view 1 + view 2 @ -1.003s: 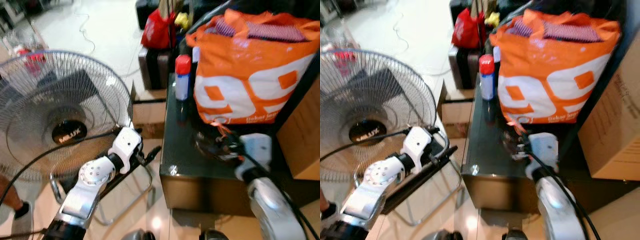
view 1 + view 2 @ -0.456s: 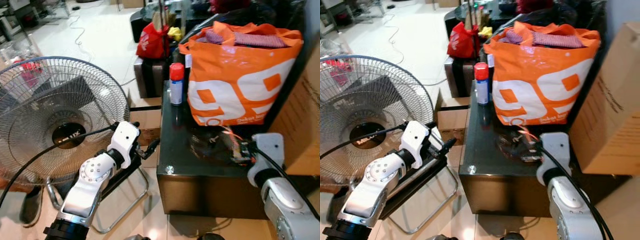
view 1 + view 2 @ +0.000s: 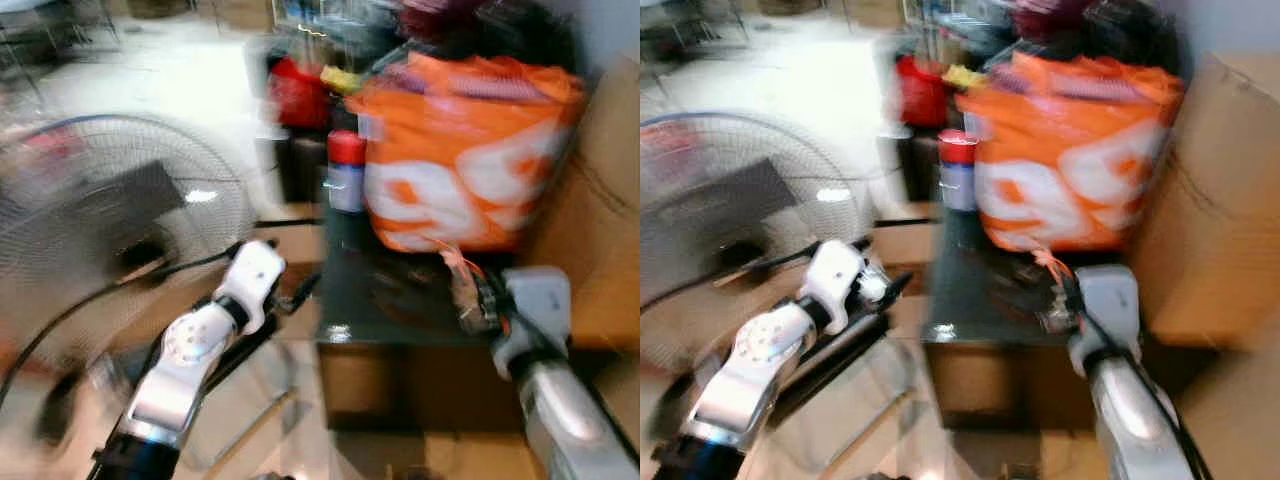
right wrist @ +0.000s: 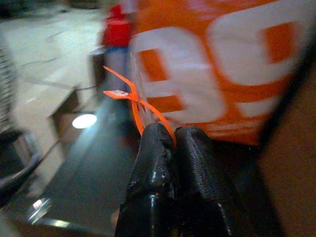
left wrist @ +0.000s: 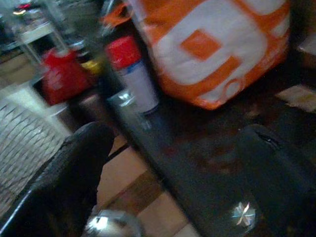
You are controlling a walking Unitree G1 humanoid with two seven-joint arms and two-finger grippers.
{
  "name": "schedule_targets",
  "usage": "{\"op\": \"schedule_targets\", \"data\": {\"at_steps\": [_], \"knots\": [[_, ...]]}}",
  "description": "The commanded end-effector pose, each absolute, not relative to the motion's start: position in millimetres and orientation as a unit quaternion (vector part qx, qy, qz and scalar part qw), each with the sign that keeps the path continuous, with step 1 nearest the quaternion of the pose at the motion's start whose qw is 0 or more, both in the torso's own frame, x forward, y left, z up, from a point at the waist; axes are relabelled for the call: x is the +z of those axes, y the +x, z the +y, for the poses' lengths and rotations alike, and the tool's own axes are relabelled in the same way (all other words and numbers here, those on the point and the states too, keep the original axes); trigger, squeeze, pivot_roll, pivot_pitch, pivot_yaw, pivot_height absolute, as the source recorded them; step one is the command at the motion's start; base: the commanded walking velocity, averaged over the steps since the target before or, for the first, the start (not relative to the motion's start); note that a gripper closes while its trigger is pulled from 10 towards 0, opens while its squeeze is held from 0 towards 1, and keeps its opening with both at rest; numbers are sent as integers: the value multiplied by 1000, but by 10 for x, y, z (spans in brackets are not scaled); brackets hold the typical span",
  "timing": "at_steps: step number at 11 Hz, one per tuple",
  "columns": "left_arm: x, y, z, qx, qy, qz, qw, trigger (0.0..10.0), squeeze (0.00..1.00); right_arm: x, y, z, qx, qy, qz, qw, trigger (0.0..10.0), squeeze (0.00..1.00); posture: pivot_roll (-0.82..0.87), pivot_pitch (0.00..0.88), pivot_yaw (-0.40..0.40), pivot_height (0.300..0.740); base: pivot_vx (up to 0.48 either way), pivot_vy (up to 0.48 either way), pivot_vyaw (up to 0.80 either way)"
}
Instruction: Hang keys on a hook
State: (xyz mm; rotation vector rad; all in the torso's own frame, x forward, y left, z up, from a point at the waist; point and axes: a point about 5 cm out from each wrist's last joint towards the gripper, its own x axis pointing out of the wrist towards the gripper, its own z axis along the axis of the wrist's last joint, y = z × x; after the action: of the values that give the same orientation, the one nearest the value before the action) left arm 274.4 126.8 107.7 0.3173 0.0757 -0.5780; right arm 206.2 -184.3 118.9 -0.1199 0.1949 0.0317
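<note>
- The right gripper [image 4: 170,143] has its two black fingers pressed together on a thin orange strap [image 4: 136,98] with a small tag at its end. I take this for the keys' lanyard, though the keys themselves cannot be made out in the blur.
- In the head views that gripper hangs over the near right part of the dark cabinet top [image 3: 370,300], just in front of the big orange bag [image 3: 460,160], with the orange strap trailing from it.
- The left gripper [image 5: 173,163] is spread wide and holds nothing. It sits off the cabinet's left edge, beside the floor fan [image 3: 120,230], pointing toward a red-capped spray can [image 5: 131,74] that stands near the far left corner of the top.
- No hook is visible anywhere — so the step in hand looks like carrying the keys off to find one.
- To do it well: keep the pinch firm on the strap, since a thin strap can slide between the pads while the body swings.
- Lift clear of the cabinet's front edge and of the bag before turning, so the dangling load does not snag.
- Keep the left arm tucked away from the fan cage — the pictures are smeared, so the robot is probably moving fast; slowing would steady the swinging load.
</note>
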Motion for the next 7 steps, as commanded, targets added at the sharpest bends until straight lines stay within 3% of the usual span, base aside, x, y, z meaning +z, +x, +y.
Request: {"op": "schedule_targets", "data": {"at_steps": [1,4,7], "knots": [[1081,2769,1288,-276,167,35,946,10000,0,1161,2032,-1839,9,-44,87,995,10000,0,-167,0,116,740,0,0,-788],[1124,2821,1293,-251,160,19,954,10000,0,1191,2001,-1991,-52,-66,44,996,10000,0,-174,0,124,740,0,0,-792],[1124,2854,1274,-242,160,16,957,10000,0,1160,2009,-1991,-67,-26,46,996,10000,0,-176,0,126,740,0,0,-800]]}}
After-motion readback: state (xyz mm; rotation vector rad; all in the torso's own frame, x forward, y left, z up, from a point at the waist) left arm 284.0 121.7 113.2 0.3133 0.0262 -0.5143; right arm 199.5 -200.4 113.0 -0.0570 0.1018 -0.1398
